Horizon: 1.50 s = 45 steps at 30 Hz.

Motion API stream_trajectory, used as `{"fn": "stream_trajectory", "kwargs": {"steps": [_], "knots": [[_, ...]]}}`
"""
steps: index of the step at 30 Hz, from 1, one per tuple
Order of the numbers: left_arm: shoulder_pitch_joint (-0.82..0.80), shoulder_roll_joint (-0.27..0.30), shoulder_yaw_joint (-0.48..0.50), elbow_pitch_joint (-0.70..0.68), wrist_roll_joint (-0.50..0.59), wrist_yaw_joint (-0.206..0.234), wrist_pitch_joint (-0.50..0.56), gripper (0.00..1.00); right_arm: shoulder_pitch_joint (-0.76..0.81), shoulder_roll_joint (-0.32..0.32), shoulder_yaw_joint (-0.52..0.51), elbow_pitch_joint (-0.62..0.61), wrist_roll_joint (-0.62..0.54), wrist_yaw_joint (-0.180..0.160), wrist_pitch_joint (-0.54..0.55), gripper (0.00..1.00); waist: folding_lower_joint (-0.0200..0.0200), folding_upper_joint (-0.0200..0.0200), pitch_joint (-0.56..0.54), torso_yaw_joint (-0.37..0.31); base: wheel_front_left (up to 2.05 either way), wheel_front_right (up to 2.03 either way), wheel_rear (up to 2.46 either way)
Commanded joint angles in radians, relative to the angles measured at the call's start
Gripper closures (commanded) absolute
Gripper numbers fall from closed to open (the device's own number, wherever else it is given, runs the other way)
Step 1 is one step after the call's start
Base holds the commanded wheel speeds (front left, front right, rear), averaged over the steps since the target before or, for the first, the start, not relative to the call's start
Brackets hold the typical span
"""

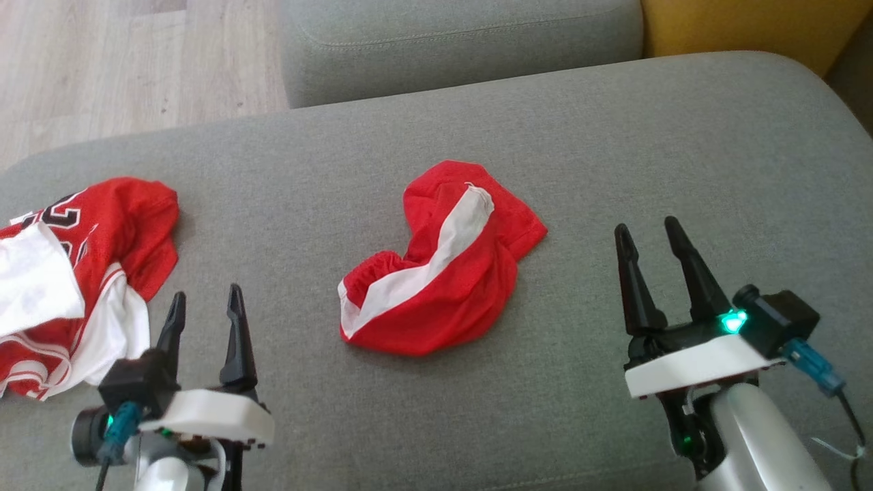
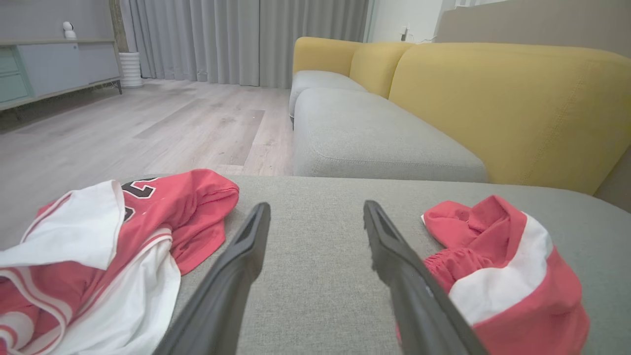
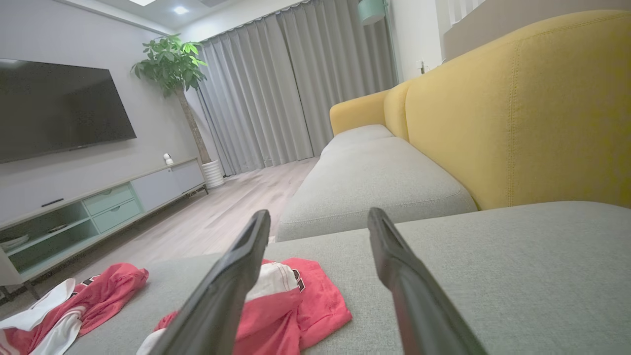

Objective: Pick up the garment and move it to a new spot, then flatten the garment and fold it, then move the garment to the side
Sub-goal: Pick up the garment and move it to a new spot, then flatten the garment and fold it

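Hovering just above the near part of the grey seat cushion [image 1: 545,409], the left gripper [image 1: 206,292] and the right gripper [image 1: 646,225] both stand with fingers spread wide. Each is released and empty. Just beside the left gripper, on its outer side, a red and white jersey [image 1: 82,273] lies rumpled at the cushion's left edge.

A little farther out, between the two grippers, lies the red garment [image 1: 443,273], a pair of shorts with a white side stripe. It is bunched and doubled over on itself near the middle of the cushion, apart from both grippers. Lying centred between the arms, it looks to be the piece the task means, though the jersey cannot be ruled out.

Beyond it the cushion runs bare to its far edge. Past that come a second grey cushion [image 1: 464,41], a yellow backrest [image 1: 743,27] at the far right and wooden floor [image 1: 102,61] at the far left.

By the look of things the task is at its start: the garment is crumpled, neither flattened nor folded, and no gripper touches it. The pick-up, the move to a new spot, the flattening, the fold and the shift aside all seem left to do.
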State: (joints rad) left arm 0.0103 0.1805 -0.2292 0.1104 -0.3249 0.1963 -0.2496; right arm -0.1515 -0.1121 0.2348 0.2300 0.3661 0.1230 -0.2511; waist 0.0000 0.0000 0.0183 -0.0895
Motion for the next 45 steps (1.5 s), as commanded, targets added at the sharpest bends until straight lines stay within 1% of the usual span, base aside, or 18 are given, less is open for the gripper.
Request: {"fn": "stream_trajectory", "kwargs": {"steps": [1, 3, 8, 18, 23, 27, 31, 35, 40, 43, 45], "knots": [[-0.041, 0.008, 0.05, -0.025, 0.027, -0.006, -0.012, 0.0, -0.025, -0.013, 0.022, -0.023, -0.011, 0.008, -0.011, 0.0, 0.0, 0.0, 0.0, 0.002, 0.0, 0.0, 0.0], [-0.039, -0.002, 0.059, -0.015, 0.062, -0.013, -0.012, 0.0, -0.027, -0.013, 0.023, -0.017, -0.016, 0.008, -0.011, 0.0, 0.0, 0.0, 0.002, 0.006, 0.0, 0.0, 0.0], [-0.041, -0.031, 0.09, 0.0, 0.105, -0.036, -0.012, 0.0, -0.029, -0.014, 0.022, -0.006, -0.026, 0.008, -0.011, 0.0, 0.0, 0.0, 0.005, 0.01, 0.0, 0.0, 0.0], [-0.048, -0.073, 0.125, 0.02, 0.14, -0.08, -0.012, 0.0, -0.028, -0.018, 0.036, 0.017, -0.02, 0.008, -0.011, 0.0, 0.0, 0.0, 0.006, 0.024, 0.0, 0.0, 0.0], [-0.059, -0.091, 0.129, 0.026, 0.152, -0.1, -0.012, 0.0, -0.094, -0.056, 0.091, 0.064, 0.029, 0.008, 0.001, 0.0, 0.0, 0.0, 0.032, 0.058, 0.0, 0.0, 0.0], [-0.075, -0.105, 0.121, 0.027, 0.159, -0.114, -0.012, 0.0, -0.202, -0.1, 0.132, 0.115, 0.094, 0.008, 0.063, 0.0, 0.0, 0.0, 0.066, 0.109, 0.0, 0.0, 0.0], [-0.091, -0.115, 0.111, 0.04, 0.161, -0.124, -0.012, 0.0, -0.328, -0.143, 0.172, 0.184, 0.202, 0.008, 0.158, 0.0, 0.0, 0.0, 0.1, 0.17, 0.0, 0.0, 0.0], [-0.108, -0.122, 0.101, 0.055, 0.158, -0.131, -0.012, 0.0, -0.449, -0.191, 0.218, 0.265, 0.331, 0.008, 0.288, 0.0, 0.0, 0.0, 0.134, 0.233, 0.0, 0.0, 0.0], [-0.126, -0.127, 0.093, 0.07, 0.151, -0.134, -0.012, 0.0, -0.557, -0.225, 0.264, 0.396, 0.505, 0.008, 0.505, 0.0, 0.0, 0.0, 0.161, 0.297, 0.0, 0.0, 0.0], [-0.131, -0.129, 0.089, 0.073, 0.146, -0.131, -0.012, 0.0, -0.593, -0.24, 0.294, 0.464, 0.584, 0.008, 0.643, 0.0, 0.0, 0.0, 0.169, 0.329, 0.0, 0.0, 0.0], [-0.131, -0.129, 0.088, 0.076, 0.142, -0.13, -0.012, 0.0, -0.609, -0.254, 0.313, 0.509, 0.612, 0.008, 0.724, 0.0, 0.0, 0.0, 0.17, 0.347, 0.0, 0.0, 0.0]]}}
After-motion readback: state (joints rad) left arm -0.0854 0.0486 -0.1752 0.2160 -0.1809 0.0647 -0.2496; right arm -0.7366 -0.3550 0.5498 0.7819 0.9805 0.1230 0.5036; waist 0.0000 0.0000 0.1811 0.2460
